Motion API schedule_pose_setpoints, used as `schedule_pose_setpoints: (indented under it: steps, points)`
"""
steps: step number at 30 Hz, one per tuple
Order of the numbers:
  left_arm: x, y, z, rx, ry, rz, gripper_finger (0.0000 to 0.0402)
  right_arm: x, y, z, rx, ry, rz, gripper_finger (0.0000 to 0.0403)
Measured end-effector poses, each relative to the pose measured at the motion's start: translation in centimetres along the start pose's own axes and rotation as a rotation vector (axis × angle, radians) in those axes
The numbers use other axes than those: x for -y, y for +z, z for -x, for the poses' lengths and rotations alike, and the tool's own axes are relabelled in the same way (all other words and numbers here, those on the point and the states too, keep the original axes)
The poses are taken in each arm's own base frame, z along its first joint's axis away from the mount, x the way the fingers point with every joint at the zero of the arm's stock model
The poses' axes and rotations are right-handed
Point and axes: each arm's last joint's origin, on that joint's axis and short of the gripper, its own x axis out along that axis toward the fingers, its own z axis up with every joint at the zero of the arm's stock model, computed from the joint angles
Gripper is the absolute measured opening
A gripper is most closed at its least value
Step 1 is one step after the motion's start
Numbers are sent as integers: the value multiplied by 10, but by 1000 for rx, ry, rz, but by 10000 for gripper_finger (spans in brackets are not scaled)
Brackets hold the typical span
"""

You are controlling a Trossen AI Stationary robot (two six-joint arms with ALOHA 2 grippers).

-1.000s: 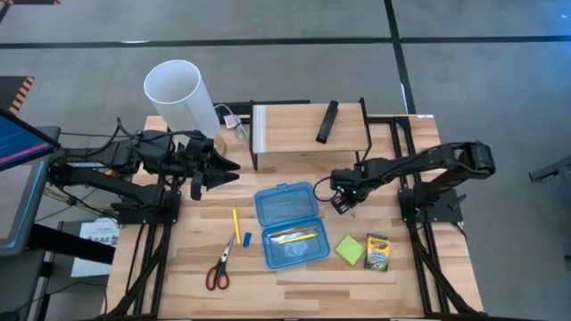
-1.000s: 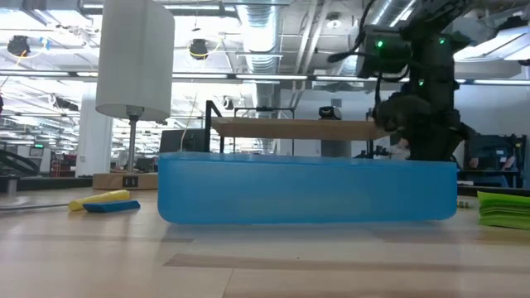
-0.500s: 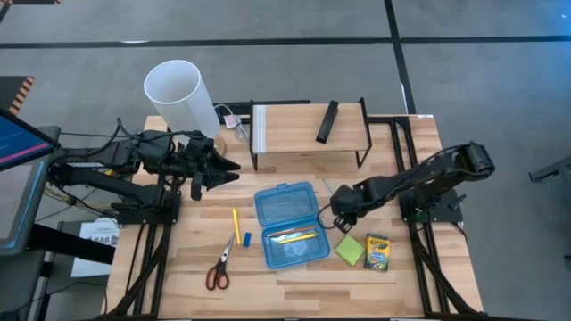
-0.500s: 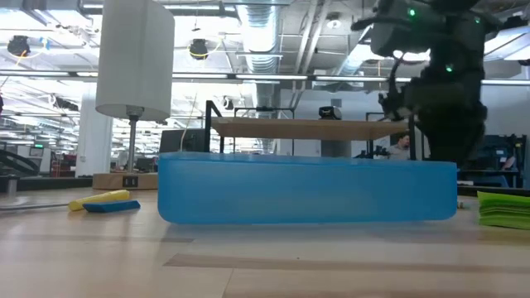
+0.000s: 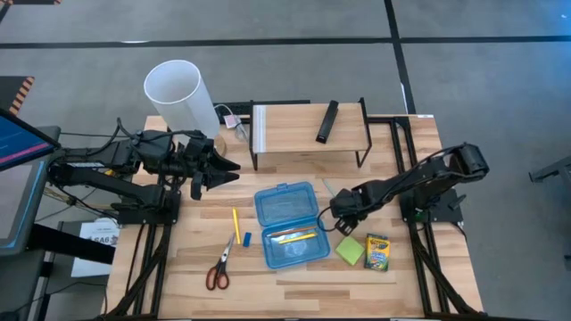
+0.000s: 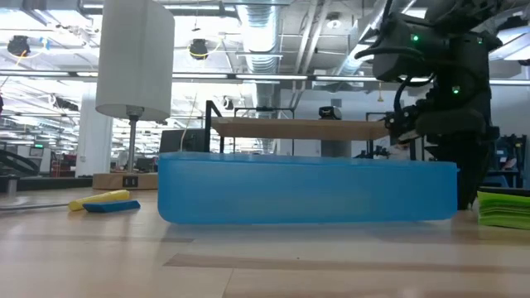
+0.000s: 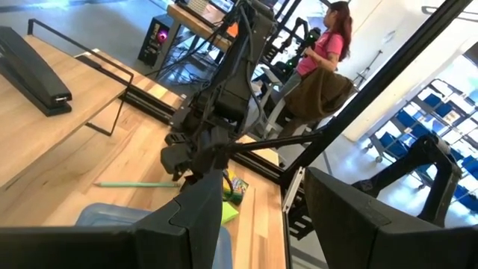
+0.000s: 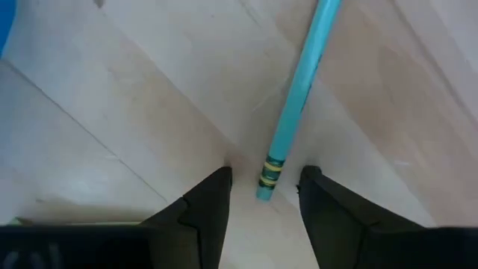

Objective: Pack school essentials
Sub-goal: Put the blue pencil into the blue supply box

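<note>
While the right gripper stands low over the wooden table, just beside the open blue case, its two fingers are spread apart with the end of the pale green pen lying between them. They do not press the pen; it rests flat on the wood, and its far end is cut off at the edge of the wrist picture. From above, this pen is only a thin line, partly covered by the right arm.

From table height the case wall hides everything inside it. From above, yellow and orange pencils show inside the case.

Outside the case lie a yellow pencil, the tiny blue eraser and the red-handled scissors on one side, and the green sticky-note pad with the crayon box on the other.

The left gripper waits near the tall white cylinder, its fingers apart and holding nothing. A slim black bar lies on the raised shelf.
</note>
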Motion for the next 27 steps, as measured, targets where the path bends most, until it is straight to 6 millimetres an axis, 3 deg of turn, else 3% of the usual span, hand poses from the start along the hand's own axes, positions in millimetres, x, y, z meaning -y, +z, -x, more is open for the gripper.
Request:
schedule_pose_setpoints:
  steps: [7, 27]
  points:
    - [0, 0, 0, 0, 0, 0, 176, 10, 6, 2, 12, 21, 16, 155]
    - [0, 0, 0, 0, 0, -1, 176, 18, 14, 4, -21, 63, -25, 10]
